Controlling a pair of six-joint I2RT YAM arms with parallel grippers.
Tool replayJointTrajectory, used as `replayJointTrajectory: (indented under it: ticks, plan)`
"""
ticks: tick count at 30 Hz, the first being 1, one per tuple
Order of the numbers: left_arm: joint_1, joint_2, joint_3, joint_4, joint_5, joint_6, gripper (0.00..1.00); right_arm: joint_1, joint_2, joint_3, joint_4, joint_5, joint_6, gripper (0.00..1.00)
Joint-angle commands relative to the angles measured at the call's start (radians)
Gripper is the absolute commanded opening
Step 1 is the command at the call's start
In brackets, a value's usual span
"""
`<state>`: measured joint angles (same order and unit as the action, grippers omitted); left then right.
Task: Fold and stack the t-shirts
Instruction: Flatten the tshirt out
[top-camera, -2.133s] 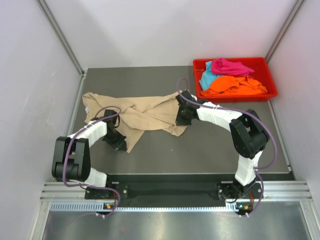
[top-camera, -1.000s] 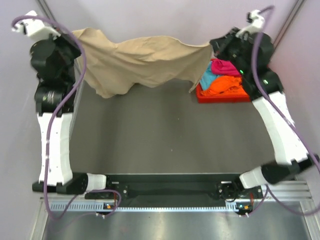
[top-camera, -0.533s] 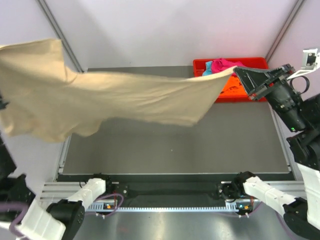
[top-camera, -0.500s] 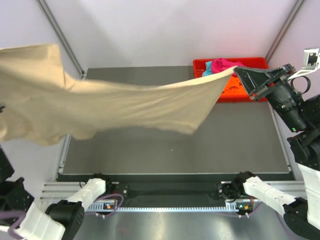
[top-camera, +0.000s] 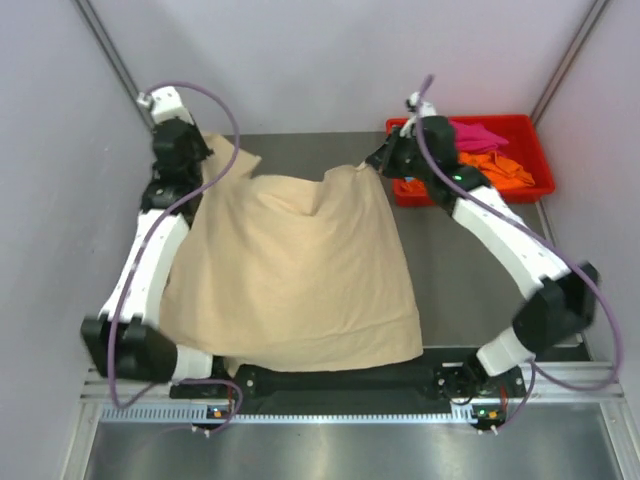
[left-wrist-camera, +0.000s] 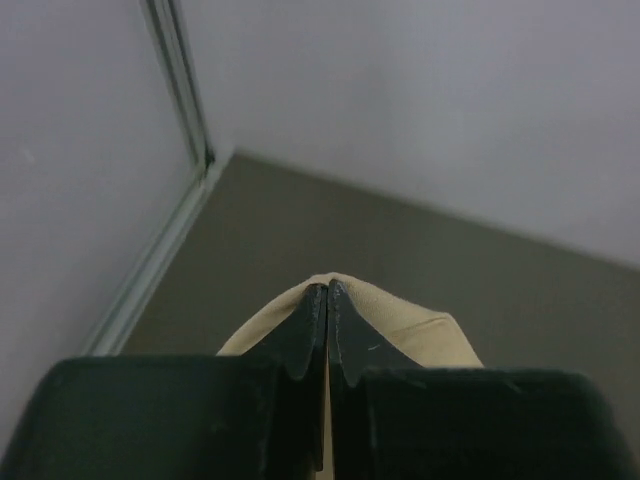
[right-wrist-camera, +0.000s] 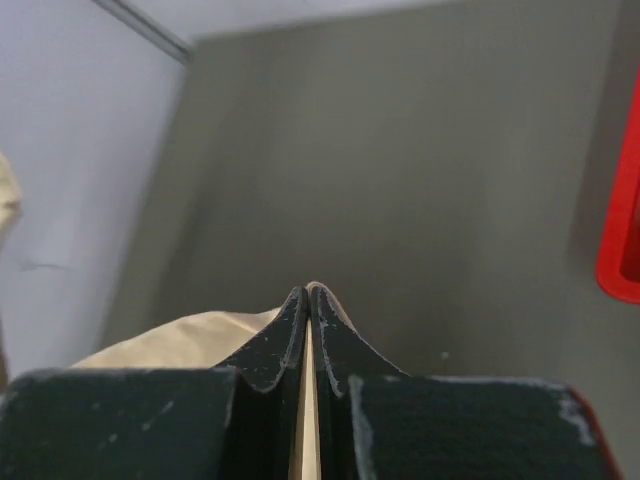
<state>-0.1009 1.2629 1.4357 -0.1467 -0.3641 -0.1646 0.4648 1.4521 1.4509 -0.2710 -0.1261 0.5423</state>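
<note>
The beige t-shirt (top-camera: 290, 270), which was billowing in mid-air between the raised arms half a second ago, is now spread in mid-air above the counter (top-camera: 470, 270), its near hem reaching the arm bases. Both arms, then lifted high and wide, are now reaching toward the far side. The left tool (left-wrist-camera: 327, 292) is pressing its black fingers together on a fold at the far left corner of the cloth. The right tool (right-wrist-camera: 307, 294) is pinching the far right corner the same way, a thin tan ridge showing between its tips. From the tools the shirt is running back toward the bases as a broad, roughly square sheet, soft and matte, with shallow creases fanning from the right tool. Just right of that tool, the glossy red tray (top-camera: 515, 120) is holding a crumpled orange t-shirt (top-camera: 495, 168) and magenta t-shirt (top-camera: 480, 133)
</note>
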Motion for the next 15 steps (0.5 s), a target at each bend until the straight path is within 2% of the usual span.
replayJointTrajectory:
  ticks: [1,6,8,13,15]
  plan:
    - [0.061,0.119,-0.142,0.212,0.011,-0.039,0.00,0.000,0.175,0.047,0.110,0.065,-0.053,0.00]
    - [0.142,0.475,-0.069,0.383,0.086,-0.078,0.00,-0.057,0.468,0.241,0.151,0.085,-0.073,0.00]
    - [0.168,0.597,0.018,0.394,0.132,-0.093,0.00,-0.077,0.600,0.388,0.121,0.095,-0.079,0.00]
    - [0.191,0.779,0.239,0.395,0.201,-0.101,0.00,-0.104,0.786,0.647,0.026,0.098,-0.099,0.00]
    - [0.205,0.834,0.290,0.388,0.232,-0.113,0.00,-0.123,0.807,0.674,0.026,0.089,-0.094,0.00]
